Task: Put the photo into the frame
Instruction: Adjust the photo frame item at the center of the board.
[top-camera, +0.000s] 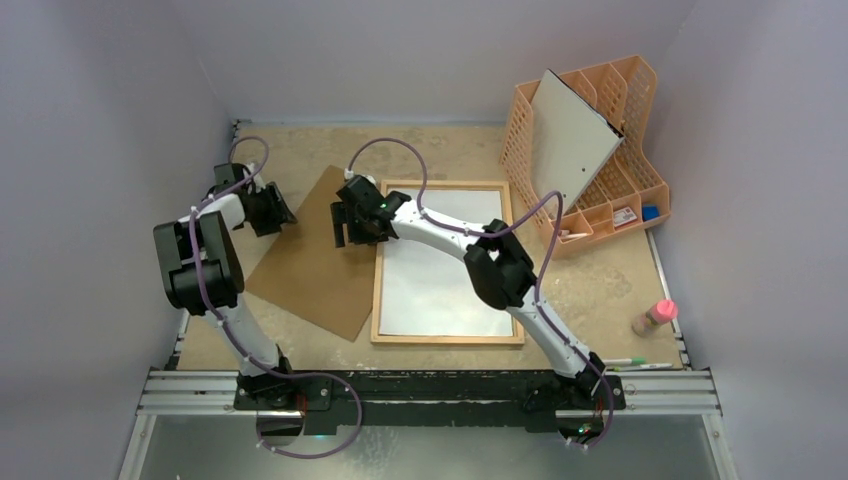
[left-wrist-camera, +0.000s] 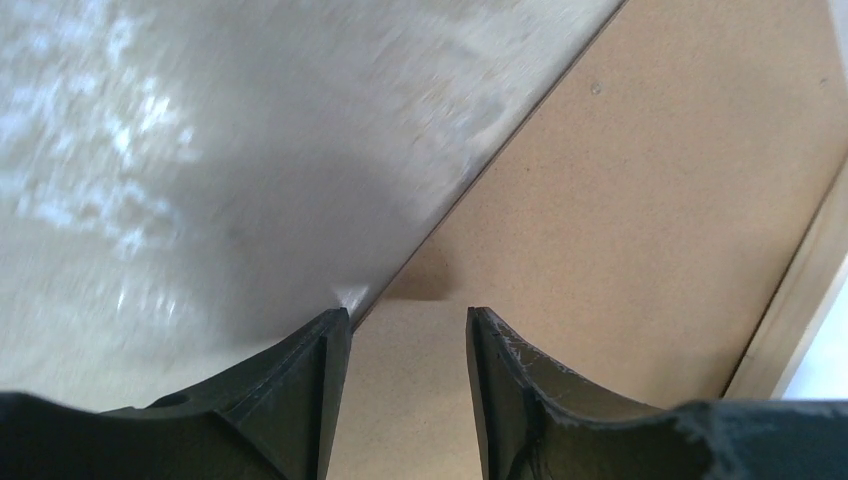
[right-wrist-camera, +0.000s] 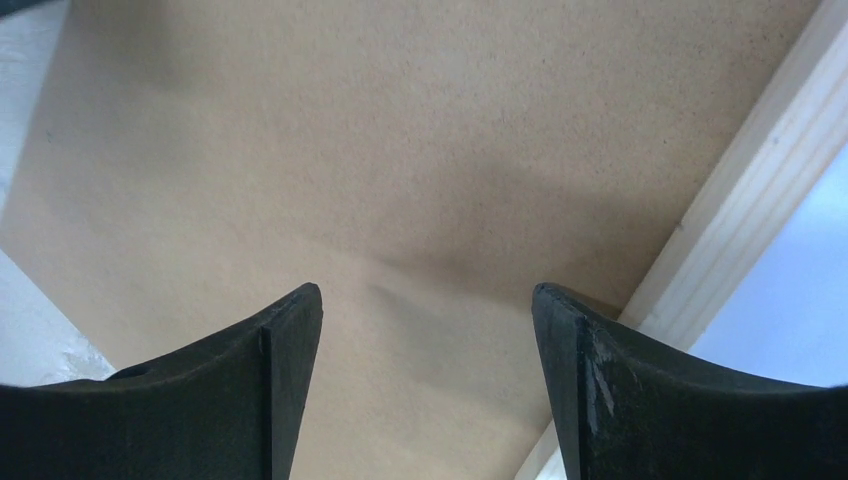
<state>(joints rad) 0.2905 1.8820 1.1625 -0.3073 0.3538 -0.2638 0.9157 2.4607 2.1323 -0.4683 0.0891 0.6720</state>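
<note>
Brown hardboard panel (top-camera: 310, 260) lies beneath the open left pincer (left-wrist-camera: 408, 313) and open right pincer (right-wrist-camera: 428, 292), beside the frame (top-camera: 445, 339).

This was a robotics lab test cell, not a home or shop. Plain pale walls (top-camera: 100, 120) boxed in a worn, scuffed table (top-camera: 600, 290) on three sides. Along its near edge ran an aluminium rail (top-camera: 190, 392) carrying the bolted bases of the left arm (top-camera: 200, 262) and right arm (top-camera: 500, 272), both strung with purple cables (top-camera: 386, 141). An orange lattice organizer (top-camera: 625, 185) stood at the far right corner.
</note>
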